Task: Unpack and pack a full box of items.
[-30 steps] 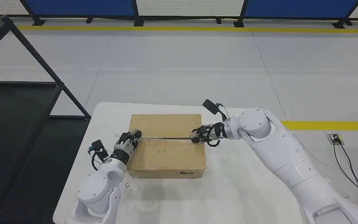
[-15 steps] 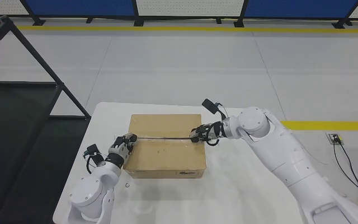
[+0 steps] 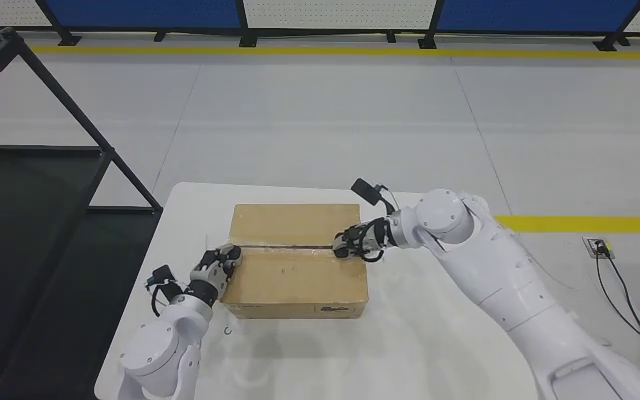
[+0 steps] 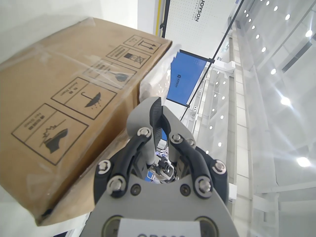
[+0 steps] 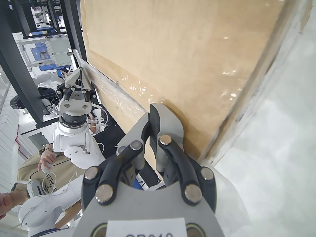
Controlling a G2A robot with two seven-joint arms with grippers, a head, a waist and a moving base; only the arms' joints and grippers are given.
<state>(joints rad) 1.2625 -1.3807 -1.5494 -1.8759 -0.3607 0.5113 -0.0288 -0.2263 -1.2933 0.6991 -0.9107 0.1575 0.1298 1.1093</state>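
on the white table in front of me sits the cardboard box, about in the middle of the top, its long sides running left to right and both flaps lying flat. a dark seam runs between the flaps from the left end to the right end, and clear tape glints along it, wrinkled and shiny. the left gripper is at the left end of the box, right by the top edge just near of where the seam comes out; from where i stand i can't tell whether it actually touches the cardboard. its fingers are drawn together with the dark pads meeting at the tips, and i see nothing pinched between them, though a loose bit of clear film sticks up off the box corner just beyond. the left end wall beside that gripper carries a row of printed handling symbols under more tape. the right gripper is over the right end of the box top, its tip down on the seam, close to the right edge. its fingers are also pressed closed, pad against pad, with nothing visible held in them. both arms come in low, one from each end of the box. off to the left of the table stands a black frame, and a yellow line crosses the floor far behind.
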